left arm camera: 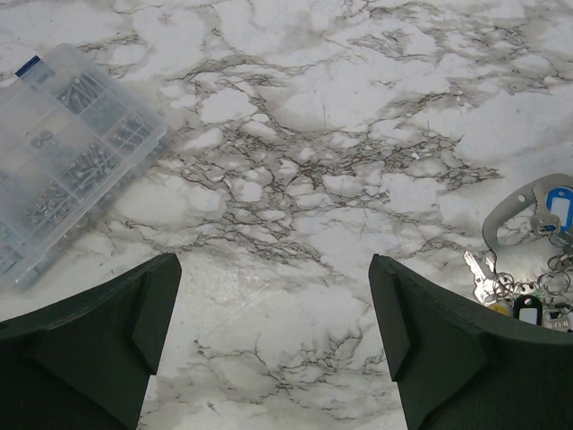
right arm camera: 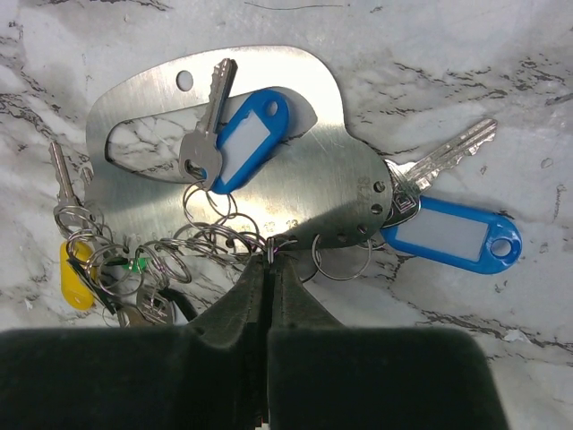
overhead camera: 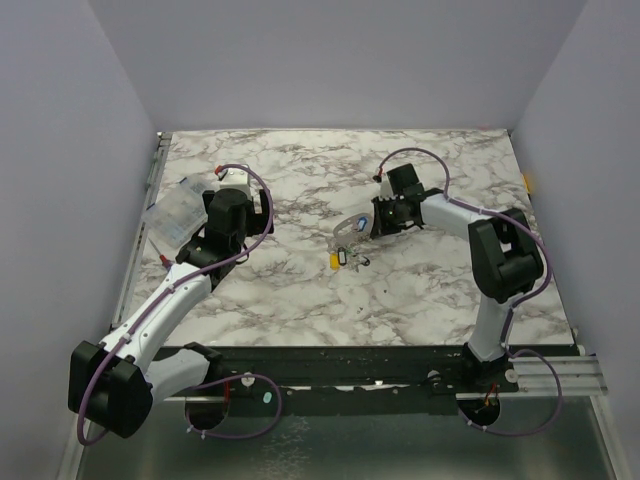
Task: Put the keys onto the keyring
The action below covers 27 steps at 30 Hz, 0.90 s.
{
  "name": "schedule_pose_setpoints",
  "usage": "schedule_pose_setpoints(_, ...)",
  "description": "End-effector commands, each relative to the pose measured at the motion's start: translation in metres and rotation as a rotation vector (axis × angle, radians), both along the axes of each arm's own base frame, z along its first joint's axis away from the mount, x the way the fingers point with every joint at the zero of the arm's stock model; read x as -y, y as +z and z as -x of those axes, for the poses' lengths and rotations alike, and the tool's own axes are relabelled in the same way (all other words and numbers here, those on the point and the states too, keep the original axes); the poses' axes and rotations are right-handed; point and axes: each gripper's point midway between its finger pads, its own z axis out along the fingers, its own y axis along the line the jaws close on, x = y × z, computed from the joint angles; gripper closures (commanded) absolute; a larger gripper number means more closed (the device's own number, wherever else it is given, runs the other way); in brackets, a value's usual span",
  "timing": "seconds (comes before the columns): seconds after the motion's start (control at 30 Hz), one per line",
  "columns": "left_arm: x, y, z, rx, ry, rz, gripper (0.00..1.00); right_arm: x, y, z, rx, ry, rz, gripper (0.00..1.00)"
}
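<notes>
Well, start at your far left: the clear compartment box [left arm camera: 67,152] sits near the table's left edge, apart from the keys. Just beside it, your left gripper [left arm camera: 273,331] hangs over bare marble with its jaws spread wide and nothing between them.

Toward the middle lies the task's bundle. The keys [right arm camera: 210,125] are scattered around a flat steel plate [right arm camera: 313,179]. One with a blue tag rests on the plate, across its slot. Another blue-tagged one [right arm camera: 439,161] pokes out past the plate's right edge. A third key, by a yellow tag [right arm camera: 76,273], lies off the left edge. A tangle of split rings [right arm camera: 215,235] links them along the plate's near edge.

On the right, your right gripper [right arm camera: 270,269] has its jaws pressed together, tips right at the keyring [right arm camera: 279,244], a small wire loop at the plate's rim. You probably have the wire nipped, but the fingertips hide the contact, so I cannot tell for certain.

Expect the keys to be light, stiff and slick, so bare metal blades will likely skate out of the pads. Take a key by its head or its plastic tag, which gives a broader, less slippery face. The ring wire looks thin and springy. Because everything is chained, tugging one piece will probably drag the whole bunch, plate included.
</notes>
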Motion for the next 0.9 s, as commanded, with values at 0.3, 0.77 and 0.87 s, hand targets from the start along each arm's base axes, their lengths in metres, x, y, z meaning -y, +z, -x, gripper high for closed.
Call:
schedule_pose_setpoints(0.3, 0.006, 0.005, -0.001, 0.015, -0.026, 0.003, 0.06, 0.002, 0.056, -0.002, 0.149, -0.010, 0.084, 0.99)
schedule_pose_setpoints(0.77, 0.010, 0.014, 0.003, 0.037, -0.058, 0.022, 0.06, -0.022, 0.159, -0.019, 0.522, 0.020, 0.141, 0.99)
schedule_pose_setpoints(0.87, 0.020, 0.021, 0.005, 0.047, -0.112, 0.049, 0.06, -0.037, 0.192, -0.009, 0.644, 0.076, 0.119, 0.99)
